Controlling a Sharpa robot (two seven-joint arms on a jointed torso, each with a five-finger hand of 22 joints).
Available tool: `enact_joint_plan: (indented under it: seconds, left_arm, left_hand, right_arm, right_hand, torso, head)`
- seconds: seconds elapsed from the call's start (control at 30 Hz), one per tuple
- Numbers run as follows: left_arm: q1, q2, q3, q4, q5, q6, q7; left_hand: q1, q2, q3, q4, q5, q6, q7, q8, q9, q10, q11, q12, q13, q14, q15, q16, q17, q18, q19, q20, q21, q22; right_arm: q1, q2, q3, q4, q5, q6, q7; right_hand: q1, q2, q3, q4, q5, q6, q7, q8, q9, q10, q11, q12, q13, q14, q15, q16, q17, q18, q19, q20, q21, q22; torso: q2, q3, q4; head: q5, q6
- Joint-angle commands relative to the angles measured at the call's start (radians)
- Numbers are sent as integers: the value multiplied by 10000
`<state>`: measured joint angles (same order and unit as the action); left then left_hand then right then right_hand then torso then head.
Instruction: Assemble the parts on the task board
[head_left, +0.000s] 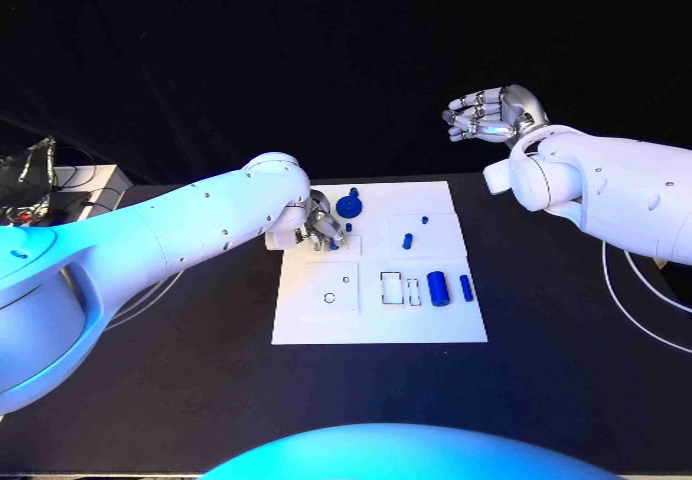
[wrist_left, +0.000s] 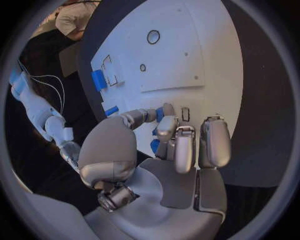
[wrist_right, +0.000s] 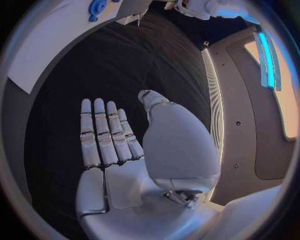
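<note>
On the white rectangular task board (head_left: 378, 262), at its far left corner, the left hand (head_left: 315, 226) curls its silver fingers (wrist_left: 185, 147) around a small blue part (wrist_left: 160, 114) — whether it truly grips the piece I cannot tell. The step looks like seating this part beside the round blue knob-like piece (head_left: 349, 206); next calls for letting go and drawing the hand away. The right hand (head_left: 493, 113) hovers well apart, holding nothing, fingers straight in the wrist view. Black table (head_left: 577, 340), dark room.
</note>
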<state>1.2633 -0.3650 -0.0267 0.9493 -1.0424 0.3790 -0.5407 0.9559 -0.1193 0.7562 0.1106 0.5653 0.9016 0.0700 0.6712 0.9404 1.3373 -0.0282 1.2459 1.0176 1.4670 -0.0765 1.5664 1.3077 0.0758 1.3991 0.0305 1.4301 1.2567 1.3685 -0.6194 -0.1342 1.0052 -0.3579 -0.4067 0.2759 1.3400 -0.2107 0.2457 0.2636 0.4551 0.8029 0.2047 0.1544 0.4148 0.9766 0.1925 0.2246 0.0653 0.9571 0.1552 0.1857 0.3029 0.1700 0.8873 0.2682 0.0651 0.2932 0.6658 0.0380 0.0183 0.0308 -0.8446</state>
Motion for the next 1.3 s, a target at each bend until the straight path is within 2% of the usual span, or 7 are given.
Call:
enact_joint_plan:
  seconds: [0.03,0.27,0.63,0.9,1.17,1.23,1.3]
  left_arm:
    - [-39,104,-20,-56,59,335,-5]
    - [-42,167,-25,-152,70,317,-16]
    - [-43,-80,-11,77,-27,68,13]
    - [-38,-342,54,403,-120,-113,30]
    - [-35,-550,247,726,-207,-296,46]
    - [-35,-594,334,800,-227,-346,48]
    - [-34,-650,435,883,-266,-392,50]
  left_hand:
    - [6,142,1670,-1711,-59,318,-283,-47,-2,39,-31,20,-6,1038,-68,44,2631,-89,40,-15,43,-4]
    - [-159,182,1025,-1472,-277,355,-319,-87,29,124,-43,17,16,1038,-69,44,2631,-92,38,-11,14,-10]
    - [-379,-367,-1172,-612,-441,383,-408,-264,26,1,-101,-103,-125,1036,-124,39,2623,-77,21,-65,-96,-107]
    - [-337,-605,-1977,-196,-476,432,-404,-348,-5,-57,-98,-138,-185,1031,-129,30,2605,-75,25,-75,-127,-126]
    - [-270,-730,-2433,93,-543,462,-401,-386,-14,-75,-94,-144,-205,1030,-127,29,2603,-75,33,-76,-140,-126]
    - [-188,-776,-2713,325,-944,470,-396,-414,-18,-91,-91,-149,-220,1028,-122,25,2596,-74,32,-71,-152,-134]
    - [-45,-794,-3052,692,-1913,471,-379,-446,-16,-109,-75,-151,-238,1024,-112,18,2582,-71,34,-63,-167,-140]
  right_arm:
    - [-1,0,3,31,-89,105,106]
    - [0,-26,3,56,-93,99,107]
    - [0,-57,3,67,-95,88,123]
    - [-1,-58,3,45,-99,80,139]
    - [-11,-37,3,-8,-122,90,143]
    - [-17,-36,3,-21,-129,89,145]
    - [-25,-35,3,-35,-134,90,144]
  right_hand:
    - [55,78,-62,7,-41,99,529,-43,-13,36,29,-35,-14,-20,15,-62,-15,126,-56,0,-20,-9]
    - [55,78,-62,7,-41,99,529,-43,-13,36,29,-35,-14,-20,15,-62,-15,126,-56,0,-20,-9]
    - [60,79,-64,1,-40,104,530,-52,-22,40,31,-44,-13,-26,19,-82,-30,127,-68,6,-18,-44]
    - [64,73,-69,-4,-43,103,533,-59,-28,37,32,-51,-14,-37,24,-98,-40,126,-80,9,-19,-66]
    - [65,71,-76,-9,-47,99,540,-74,-40,31,39,-65,-15,-63,34,-129,-59,124,-104,17,-22,-104]
    - [65,71,-77,-10,-48,98,541,-78,-43,30,41,-68,-15,-69,36,-137,-64,124,-111,20,-22,-114]
    - [65,70,-80,-11,-49,96,543,-82,-47,28,43,-72,-16,-78,40,-148,-70,123,-119,22,-23,-126]
  torso:
    - [-3,6,3]
    - [-7,-11,2]
    - [-17,-15,20]
    - [-31,-15,33]
    - [-33,-24,33]
    - [-22,-19,30]
    - [-24,-25,28]
  head:
    - [-11,-9]
    - [-42,-18]
    - [-67,-10]
    - [-64,26]
    - [-42,66]
    - [-38,77]
    - [-31,94]
